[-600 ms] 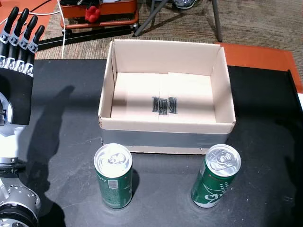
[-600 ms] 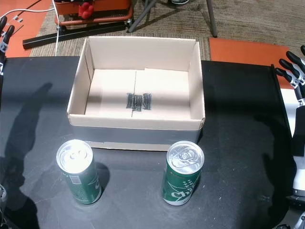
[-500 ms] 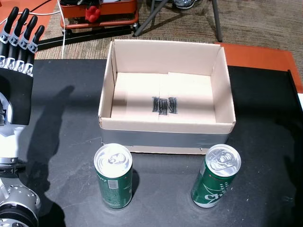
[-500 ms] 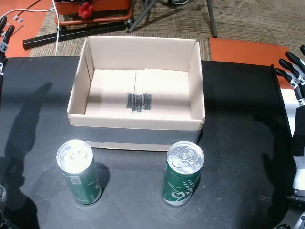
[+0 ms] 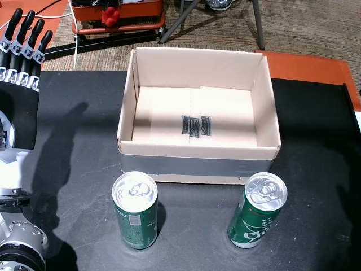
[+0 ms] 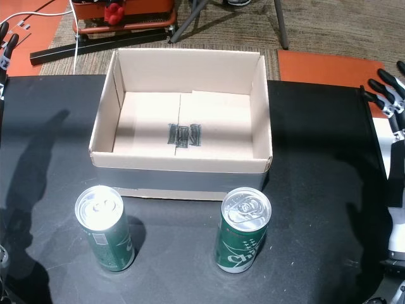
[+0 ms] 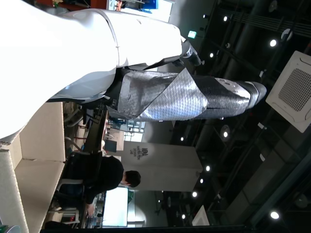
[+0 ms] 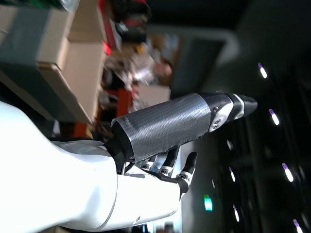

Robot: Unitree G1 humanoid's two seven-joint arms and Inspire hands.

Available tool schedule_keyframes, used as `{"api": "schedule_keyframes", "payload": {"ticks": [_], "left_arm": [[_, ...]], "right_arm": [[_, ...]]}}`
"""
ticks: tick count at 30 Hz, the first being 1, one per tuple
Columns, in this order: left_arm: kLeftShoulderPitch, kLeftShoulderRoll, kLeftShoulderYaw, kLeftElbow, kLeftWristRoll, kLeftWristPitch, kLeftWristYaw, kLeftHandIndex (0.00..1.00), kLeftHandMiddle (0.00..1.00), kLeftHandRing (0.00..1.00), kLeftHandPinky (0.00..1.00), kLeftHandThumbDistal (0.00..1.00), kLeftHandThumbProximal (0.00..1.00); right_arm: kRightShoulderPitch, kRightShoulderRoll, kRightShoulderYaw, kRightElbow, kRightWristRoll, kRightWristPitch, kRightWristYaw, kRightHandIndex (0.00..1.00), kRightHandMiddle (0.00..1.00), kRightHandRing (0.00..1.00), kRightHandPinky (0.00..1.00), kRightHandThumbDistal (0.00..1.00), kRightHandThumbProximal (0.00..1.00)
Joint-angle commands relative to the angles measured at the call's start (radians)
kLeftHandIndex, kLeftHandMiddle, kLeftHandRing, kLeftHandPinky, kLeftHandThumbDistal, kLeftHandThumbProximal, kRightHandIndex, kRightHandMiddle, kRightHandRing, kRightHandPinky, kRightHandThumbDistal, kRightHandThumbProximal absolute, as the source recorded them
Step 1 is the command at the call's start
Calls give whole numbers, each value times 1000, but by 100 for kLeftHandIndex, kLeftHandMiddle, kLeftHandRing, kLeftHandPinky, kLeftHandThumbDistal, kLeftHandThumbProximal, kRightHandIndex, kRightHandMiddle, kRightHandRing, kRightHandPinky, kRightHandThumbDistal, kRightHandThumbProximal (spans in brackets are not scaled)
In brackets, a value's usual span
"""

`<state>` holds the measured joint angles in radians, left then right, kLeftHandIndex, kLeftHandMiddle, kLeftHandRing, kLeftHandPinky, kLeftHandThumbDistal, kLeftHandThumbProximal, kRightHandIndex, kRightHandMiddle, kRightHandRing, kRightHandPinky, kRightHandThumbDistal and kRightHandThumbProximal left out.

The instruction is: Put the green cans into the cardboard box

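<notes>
Task not yet begun: the open-topped brown cardboard box (image 5: 198, 107) holds nothing, and both green aluminium cans (image 5: 135, 210) (image 5: 257, 210) stand upright on the black tabletop (image 5: 79, 147), just in front of the box's near wall and apart from each other. The left hand (image 5: 21, 39) is raised at the tabletop's left edge and the right hand (image 6: 389, 101) at its right edge, both released with fingers extended, grasping nothing. Both cans remain to be picked up and placed inside.

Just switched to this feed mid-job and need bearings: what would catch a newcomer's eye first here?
The open cardboard box at the centre of the black table, empty except for a dark scribble on its floor. Next, the two green cans standing upright in front of it: the left can and the right can, neither one touched. Both hands are raised at the table's sides, fingers apart: the left hand and the right hand.
</notes>
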<state>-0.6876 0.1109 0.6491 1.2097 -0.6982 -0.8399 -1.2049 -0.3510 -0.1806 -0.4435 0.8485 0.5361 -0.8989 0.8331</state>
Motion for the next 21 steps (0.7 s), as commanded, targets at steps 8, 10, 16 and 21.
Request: {"api": "schedule_keyframes", "payload": {"ticks": [8, 10, 16, 21], "left_arm": [[20, 3, -9, 4, 27, -9, 12, 100, 100, 99, 98, 76, 99], [21, 1, -8, 1, 24, -14, 11, 100, 100, 99, 98, 74, 100], [24, 4, -13, 2, 28, -19, 14, 100, 100, 100, 99, 75, 100], [25, 9, -14, 4, 27, -12, 7, 100, 100, 100, 100, 70, 98]], "right_arm": [[58, 1, 88, -20, -99, 1, -16, 67, 69, 76, 87, 100, 75], [69, 0, 108, -26, -122, -2, -30, 68, 69, 76, 87, 100, 76], [95, -14, 146, -53, -151, 9, -39, 69, 70, 78, 88, 100, 75], [98, -16, 157, -38, -154, -7, -34, 69, 70, 78, 89, 100, 75]]}}
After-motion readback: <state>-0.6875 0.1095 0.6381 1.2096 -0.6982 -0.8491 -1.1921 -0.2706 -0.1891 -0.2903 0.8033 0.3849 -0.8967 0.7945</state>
